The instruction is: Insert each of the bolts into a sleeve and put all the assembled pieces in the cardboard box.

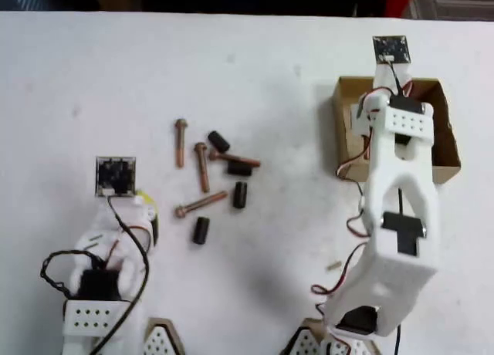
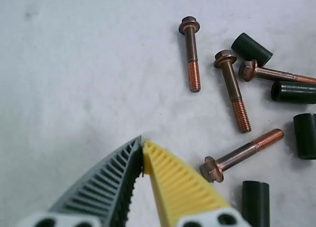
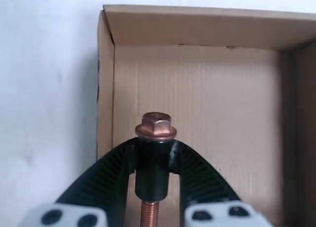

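Clenched in right gripper (image 3: 154, 149) over cardboard box (image 3: 197, 24): sleeve (image 3: 153, 175) with bolt (image 3: 156, 126) through it. Pinched empty, well apart from box: left gripper (image 2: 142, 149).

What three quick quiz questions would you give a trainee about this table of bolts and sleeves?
1. True or false: the left gripper is clamped on a bolt.
2. How many loose bolts lie on the table? A) two B) four C) six
3. Fill the gap: the right gripper holds a sleeved bolt over the open ____.
Key: 1 false, it is shut on nothing; 2 B; 3 cardboard box.
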